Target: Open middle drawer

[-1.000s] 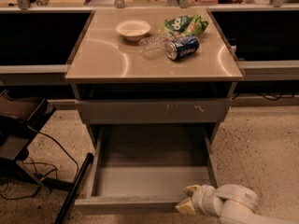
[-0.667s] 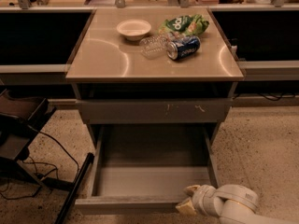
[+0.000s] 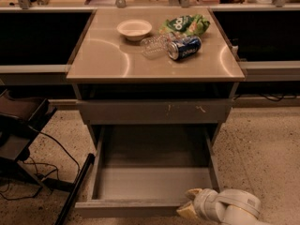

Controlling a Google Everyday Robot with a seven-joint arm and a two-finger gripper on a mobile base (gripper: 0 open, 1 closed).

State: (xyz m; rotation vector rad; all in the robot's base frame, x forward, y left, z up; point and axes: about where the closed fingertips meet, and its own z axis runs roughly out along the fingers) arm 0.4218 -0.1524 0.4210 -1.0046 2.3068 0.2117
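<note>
Camera view, single entry.

- **Middle drawer** (image 3: 126,208): wide, shallow, grey, with a flat handle-less front. It stands pulled well out below the cabinet body, showing a smooth, bare grey tray floor.
- **Gripper** (image 3: 189,204): pale yellowish tip on a rounded white arm (image 3: 233,209), low at the frame's bottom right, at the right end of the drawer's front edge. Whether it is apart or clamped cannot be told.
- **Scratched front** (image 3: 154,111): larger grey panel above the open drawer, closed, with pale chip marks right of centre.
- **Tabletop** (image 3: 108,55): glossy beige slab with curved light reflections.
- **Bowl** (image 3: 134,29): round, cream, shallow.
- **Crisp bag** (image 3: 186,24): green, crinkled, behind the can.
- **Can** (image 3: 184,47): blue, lying on its side, just beside a clear plastic bottle (image 3: 153,45).
- **Floor** (image 3: 262,149): speckled terrazzo.
</note>
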